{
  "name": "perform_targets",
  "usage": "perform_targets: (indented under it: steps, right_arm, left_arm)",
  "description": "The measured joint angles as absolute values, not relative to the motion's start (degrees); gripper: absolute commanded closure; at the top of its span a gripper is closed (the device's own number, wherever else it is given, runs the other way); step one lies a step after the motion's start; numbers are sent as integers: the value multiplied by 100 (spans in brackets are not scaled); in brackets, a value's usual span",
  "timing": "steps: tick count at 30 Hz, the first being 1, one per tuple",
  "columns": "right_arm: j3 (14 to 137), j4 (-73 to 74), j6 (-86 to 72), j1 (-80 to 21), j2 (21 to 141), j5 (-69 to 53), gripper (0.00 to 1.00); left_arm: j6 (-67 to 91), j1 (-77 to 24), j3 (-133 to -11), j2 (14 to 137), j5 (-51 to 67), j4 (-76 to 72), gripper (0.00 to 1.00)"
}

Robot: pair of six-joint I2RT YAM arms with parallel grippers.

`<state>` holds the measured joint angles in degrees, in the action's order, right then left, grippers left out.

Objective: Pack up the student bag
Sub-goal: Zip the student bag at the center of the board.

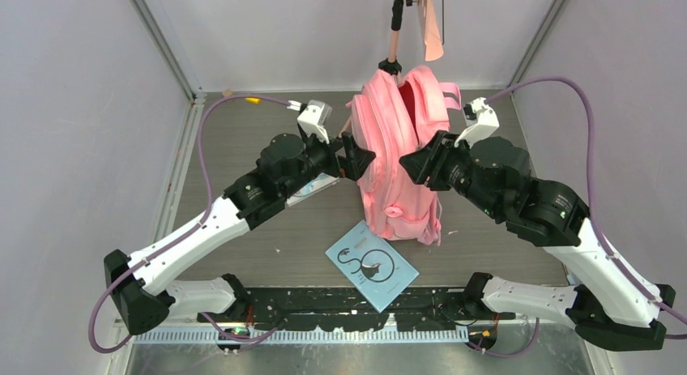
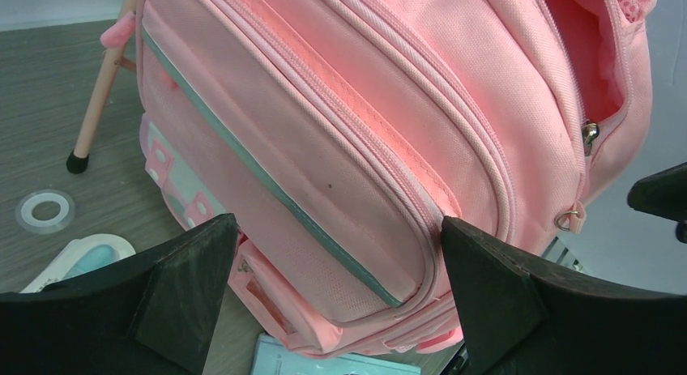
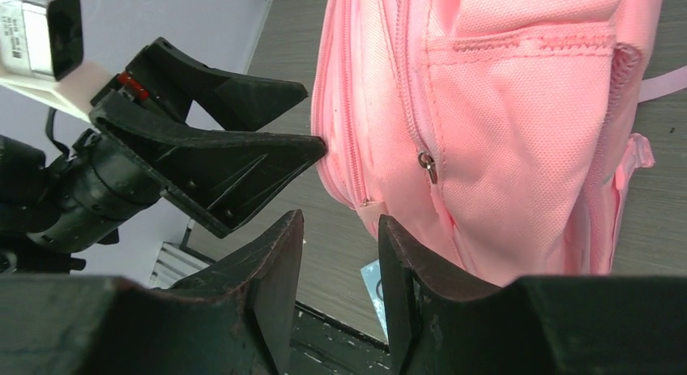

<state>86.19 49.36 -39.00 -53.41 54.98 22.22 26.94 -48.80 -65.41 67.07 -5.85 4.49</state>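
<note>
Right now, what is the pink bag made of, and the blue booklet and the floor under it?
The bag looks like woven fabric: a fine matte weave and stitched seams, with small shiny metal zip pulls. The booklet seems to be smooth paper or card, flat and thin with a printed cover. The table looks like grey wood-grain board or laminate, though I can't tell which.

We see a light blue booklet [image 1: 372, 266] with a black line drawing lying flat on the grey wood-grain table [image 1: 243, 140], near its front edge. A roll of clear tape [image 2: 44, 210] lies flat on the table. Just beside it sits a white and pale blue object [image 2: 85, 257], partly hidden. A pink stand [image 1: 394, 35] rises at the back, its black foot [image 2: 77, 162] on the table.
</note>
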Motion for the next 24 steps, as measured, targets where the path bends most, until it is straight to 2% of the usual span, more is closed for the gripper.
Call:
perform_targets:
  steps: [17,19,24]
  right_arm:
    - [8635,5319,-3898,-5341,5629,3024,57]
    - [8635,5360,-3896,-5341,5629,3089,57]
    - [8632,5452,-3887,-5341,5645,3260,57]
  left_arm:
    - [2899,-4803,-6534,7022,-318,-27,0]
    - [2956,-4797,-6543,7067,-276,-67,4]
    - [2995,-4775,-6543,7072,-172,-93,26]
